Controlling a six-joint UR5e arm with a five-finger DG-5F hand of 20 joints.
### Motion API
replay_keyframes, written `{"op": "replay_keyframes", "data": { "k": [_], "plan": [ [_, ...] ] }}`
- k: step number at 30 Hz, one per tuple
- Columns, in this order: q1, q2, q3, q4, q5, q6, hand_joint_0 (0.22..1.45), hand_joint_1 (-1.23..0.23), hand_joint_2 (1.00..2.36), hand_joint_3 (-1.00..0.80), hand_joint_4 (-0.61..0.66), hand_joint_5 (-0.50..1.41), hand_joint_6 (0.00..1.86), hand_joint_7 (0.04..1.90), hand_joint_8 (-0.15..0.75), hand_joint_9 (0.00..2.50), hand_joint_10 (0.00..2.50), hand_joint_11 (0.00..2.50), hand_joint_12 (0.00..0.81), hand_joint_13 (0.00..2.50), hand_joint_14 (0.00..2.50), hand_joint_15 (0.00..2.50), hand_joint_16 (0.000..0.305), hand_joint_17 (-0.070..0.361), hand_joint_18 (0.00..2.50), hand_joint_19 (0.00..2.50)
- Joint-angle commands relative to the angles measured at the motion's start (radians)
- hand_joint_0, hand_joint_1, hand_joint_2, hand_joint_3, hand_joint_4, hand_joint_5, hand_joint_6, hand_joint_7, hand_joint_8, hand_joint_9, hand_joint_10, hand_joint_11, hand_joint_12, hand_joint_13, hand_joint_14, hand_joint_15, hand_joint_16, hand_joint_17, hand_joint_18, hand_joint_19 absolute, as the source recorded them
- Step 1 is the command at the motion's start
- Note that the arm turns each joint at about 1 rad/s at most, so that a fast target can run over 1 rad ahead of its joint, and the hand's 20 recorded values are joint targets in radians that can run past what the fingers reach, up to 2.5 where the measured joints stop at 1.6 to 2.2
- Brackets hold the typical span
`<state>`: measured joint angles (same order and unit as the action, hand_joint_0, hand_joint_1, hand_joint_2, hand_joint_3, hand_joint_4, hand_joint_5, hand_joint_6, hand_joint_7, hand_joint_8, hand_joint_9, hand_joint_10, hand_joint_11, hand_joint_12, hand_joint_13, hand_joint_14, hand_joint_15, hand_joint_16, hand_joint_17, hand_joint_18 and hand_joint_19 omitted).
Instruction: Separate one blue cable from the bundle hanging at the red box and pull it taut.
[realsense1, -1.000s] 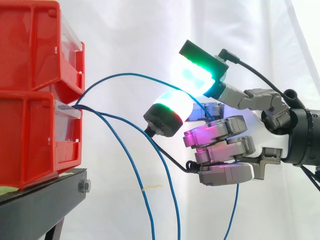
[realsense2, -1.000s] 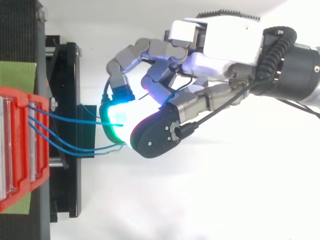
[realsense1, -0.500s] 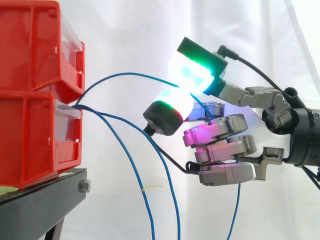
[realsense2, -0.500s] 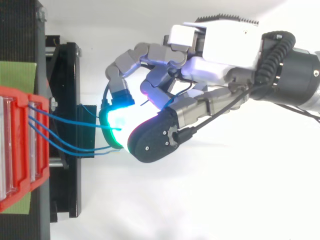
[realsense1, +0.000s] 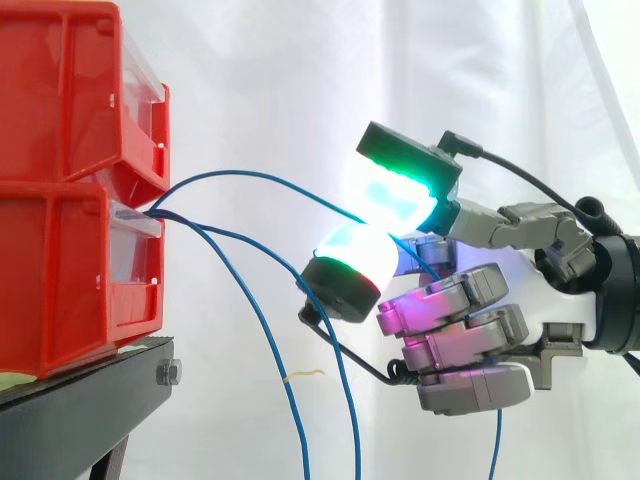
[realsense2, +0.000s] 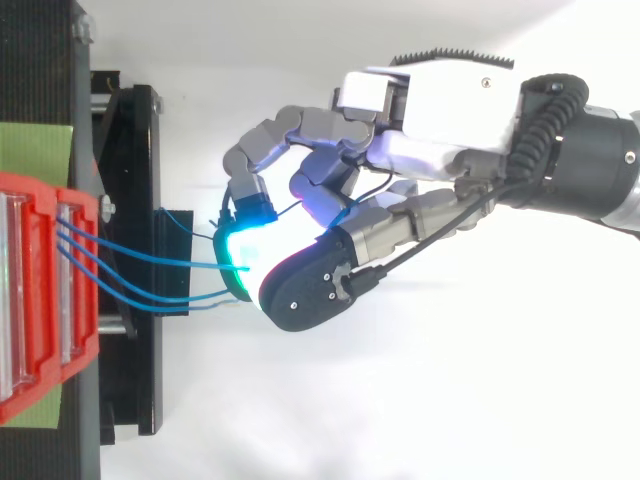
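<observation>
Hand (realsense1: 460, 330) right of centre, closed in pinch: two glowing pads (realsense1: 405, 190) nipped on blue cable (realsense1: 240, 173), other fingers curled under, cable's tail running through them and out below. Blue cable: slack arc from gap between red bins (realsense1: 70, 270) at left edge, up to pads. Other strands (realsense1: 284, 385) drooping toward bottom centre, apart from hand.

Step judged: pull taut. Hold pinch firm; draw steadily toward right edge, level with bin gap, until no sag left. Stop short of dragging bins on black stand (realsense1: 80, 410).
</observation>
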<state>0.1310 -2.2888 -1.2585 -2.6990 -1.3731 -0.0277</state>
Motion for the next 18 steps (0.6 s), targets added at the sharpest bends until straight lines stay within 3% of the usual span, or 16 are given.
{"op": "replay_keyframes", "data": {
  "k": [1, 18],
  "plan": [
    [-0.001, 0.000, 0.001, -0.016, 0.000, -0.001, 0.75, -0.69, 1.02, -0.29, 0.06, -0.20, 0.97, 1.29, 0.352, 0.84, 2.37, 1.24, 0.353, 1.12, 2.31, 1.35, 0.043, 0.097, 1.36, 1.46],
    [0.001, 0.000, 0.001, -0.018, 0.000, -0.001, 0.76, -0.69, 1.02, -0.29, 0.06, -0.20, 0.97, 1.28, 0.349, 0.82, 2.40, 1.20, 0.355, 1.11, 2.30, 1.34, 0.043, 0.097, 1.35, 1.46]
  ]
}}
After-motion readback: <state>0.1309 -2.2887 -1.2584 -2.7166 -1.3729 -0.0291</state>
